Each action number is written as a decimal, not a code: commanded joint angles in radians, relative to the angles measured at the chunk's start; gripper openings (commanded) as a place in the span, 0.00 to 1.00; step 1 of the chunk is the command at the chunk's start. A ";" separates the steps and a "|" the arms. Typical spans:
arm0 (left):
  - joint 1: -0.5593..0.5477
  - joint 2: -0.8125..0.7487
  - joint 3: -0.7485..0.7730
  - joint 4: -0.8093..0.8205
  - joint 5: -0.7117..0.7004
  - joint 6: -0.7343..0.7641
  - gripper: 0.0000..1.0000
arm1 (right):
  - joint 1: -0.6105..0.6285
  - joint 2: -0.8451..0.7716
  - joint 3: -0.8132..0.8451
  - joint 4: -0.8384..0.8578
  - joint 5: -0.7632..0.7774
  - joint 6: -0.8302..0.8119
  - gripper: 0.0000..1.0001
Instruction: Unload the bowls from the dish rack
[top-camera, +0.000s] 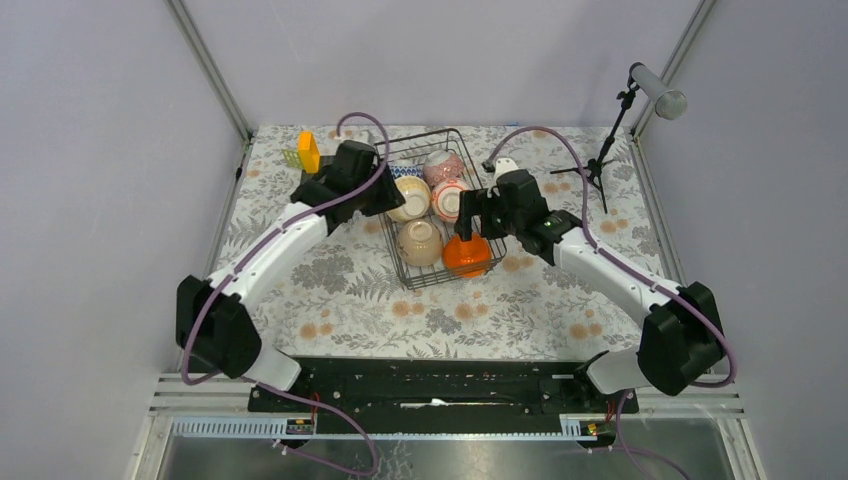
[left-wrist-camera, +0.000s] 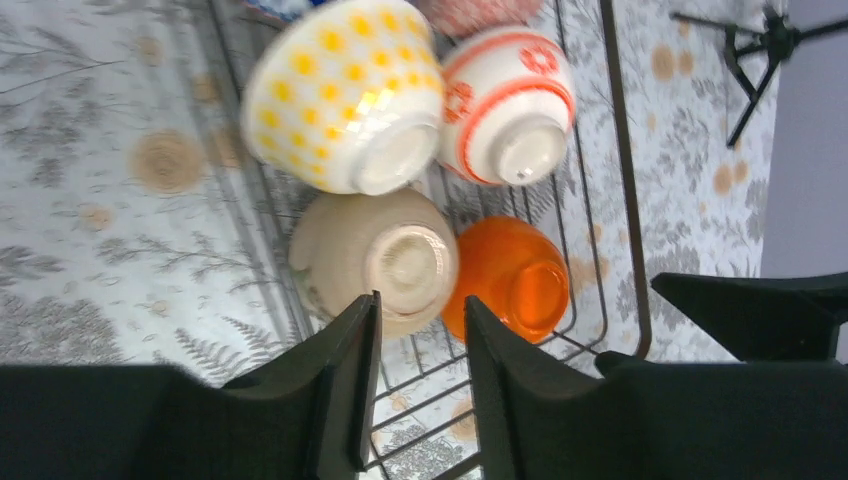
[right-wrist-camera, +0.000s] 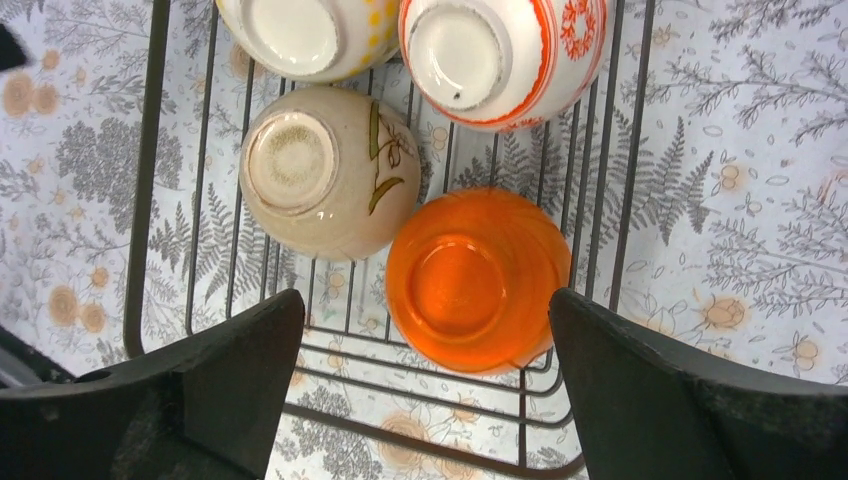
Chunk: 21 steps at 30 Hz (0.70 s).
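The black wire dish rack (top-camera: 392, 250) holds six bowls, those I can see sitting upside down. At its back are the blue-white bowl (top-camera: 405, 171) and the pink speckled bowl (top-camera: 443, 165). In the middle are the cream lattice bowl (top-camera: 410, 198) (left-wrist-camera: 345, 95) and the red-banded white bowl (top-camera: 450, 198) (right-wrist-camera: 500, 50). In front are the beige bowl (top-camera: 420, 242) (right-wrist-camera: 330, 170) and the orange bowl (top-camera: 467, 255) (right-wrist-camera: 475, 275). My left gripper (top-camera: 392, 192) (left-wrist-camera: 420, 335) hovers over the rack's left side, slightly open and empty. My right gripper (top-camera: 466, 218) (right-wrist-camera: 425, 305) is wide open above the orange bowl.
A yellow object (top-camera: 308, 152) stands on the floral tablecloth left of the rack's back corner. A black tripod stand with a microphone (top-camera: 603, 160) (left-wrist-camera: 760, 50) stands at the back right. Grey walls enclose the table on three sides.
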 joint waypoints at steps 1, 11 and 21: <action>0.069 -0.121 -0.070 0.052 -0.113 -0.023 0.53 | 0.014 0.054 0.090 0.046 0.081 -0.040 1.00; 0.213 -0.250 -0.192 0.308 -0.060 0.093 0.99 | 0.012 0.172 0.280 0.083 0.049 -0.005 1.00; 0.254 0.030 0.068 0.279 0.146 0.384 0.99 | 0.011 0.168 0.332 0.013 -0.063 -0.052 1.00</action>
